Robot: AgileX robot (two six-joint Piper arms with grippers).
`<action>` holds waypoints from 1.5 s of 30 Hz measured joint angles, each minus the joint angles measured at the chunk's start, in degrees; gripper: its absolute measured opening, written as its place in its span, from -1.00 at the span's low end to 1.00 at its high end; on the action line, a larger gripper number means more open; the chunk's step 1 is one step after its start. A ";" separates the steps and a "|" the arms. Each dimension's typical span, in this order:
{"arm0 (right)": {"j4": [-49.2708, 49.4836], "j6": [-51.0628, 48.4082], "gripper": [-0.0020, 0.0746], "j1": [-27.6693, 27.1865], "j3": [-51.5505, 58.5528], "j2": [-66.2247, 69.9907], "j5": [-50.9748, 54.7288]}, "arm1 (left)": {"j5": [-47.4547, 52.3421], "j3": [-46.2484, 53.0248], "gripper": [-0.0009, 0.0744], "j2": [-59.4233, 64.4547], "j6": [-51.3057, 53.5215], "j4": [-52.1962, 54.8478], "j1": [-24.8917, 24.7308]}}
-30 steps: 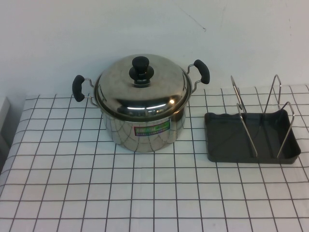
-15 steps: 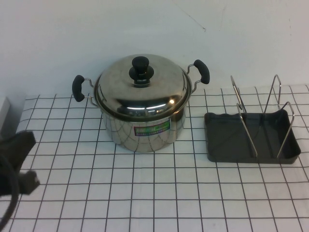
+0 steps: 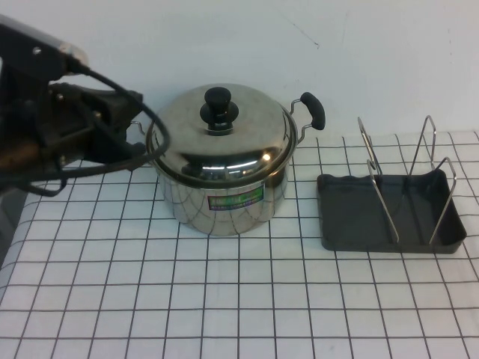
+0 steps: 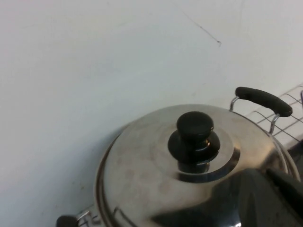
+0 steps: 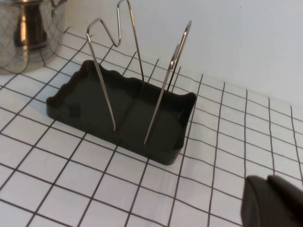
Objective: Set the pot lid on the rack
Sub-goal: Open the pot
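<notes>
The pot lid (image 3: 224,142), shiny steel with a black knob (image 3: 218,105), sits on the steel pot (image 3: 224,203) at the back middle of the table. My left gripper (image 3: 135,138) hovers at the pot's left side, higher than the lid's rim. In the left wrist view the lid (image 4: 142,175) and its knob (image 4: 194,139) lie just ahead of the gripper (image 4: 267,179), whose fingers lie together and hold nothing. The rack (image 3: 389,211), a dark grey tray with wire loops, stands right of the pot and is empty. My right gripper (image 5: 271,183) is shut and empty, high over the cloth near the rack (image 5: 125,111).
A white checked cloth (image 3: 224,299) covers the table. A white wall stands close behind the pot. The pot's right black handle (image 3: 313,111) sticks out toward the rack. The left arm's cable (image 3: 161,142) loops beside the lid. The pot's side shows in the right wrist view (image 5: 28,38).
My left arm has come in from the lower left edge and risen to the pot's left side, hiding the left handle. The lid, pot and rack have not moved.
</notes>
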 joint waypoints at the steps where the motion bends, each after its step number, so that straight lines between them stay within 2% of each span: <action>1: 0.09 0.00 -0.95 0.00 0.00 0.00 0.00 | 0.78 -1.46 -0.98 2.07 0.82 -0.09 -0.58; 3: 0.09 0.00 -0.95 0.00 0.00 0.00 0.00 | 2.36 -3.98 -0.91 5.74 2.29 -0.09 -1.48; 5: 0.09 0.00 -0.95 0.00 0.00 0.00 0.00 | 3.60 -6.35 -0.73 9.47 3.61 -0.09 -2.02; 7: 0.09 0.00 -0.95 0.00 0.00 0.00 0.47 | 4.58 -8.58 -0.49 12.04 4.06 -0.09 -2.27; 10: 0.09 0.00 -0.95 0.00 0.00 0.00 1.03 | 5.52 -12.21 0.11 16.39 4.03 -0.09 -2.20; 13: 0.09 0.00 -0.95 0.00 0.00 0.00 1.26 | 6.42 -15.05 0.51 19.67 3.07 -0.09 -2.20; 16: 0.09 0.00 -0.95 0.00 0.00 0.00 1.34 | 7.81 -17.70 0.64 22.77 2.72 -0.09 -2.20; 28: 0.09 -0.04 -0.95 0.00 1.17 0.00 0.44 | 5.47 -23.85 0.70 32.17 1.98 -0.09 -2.29; 38: 0.09 -0.04 -0.95 0.00 1.17 0.00 0.29 | 1.83 -27.19 0.68 34.86 3.17 -0.12 -6.19; 41: 0.09 -0.04 -0.95 0.00 1.17 0.00 0.18 | -1.53 -27.57 0.58 35.13 4.06 -0.23 -7.74; 45: 0.09 -0.04 -0.95 0.00 1.20 0.00 0.06 | -3.93 -27.77 0.26 35.63 4.29 -0.46 -8.29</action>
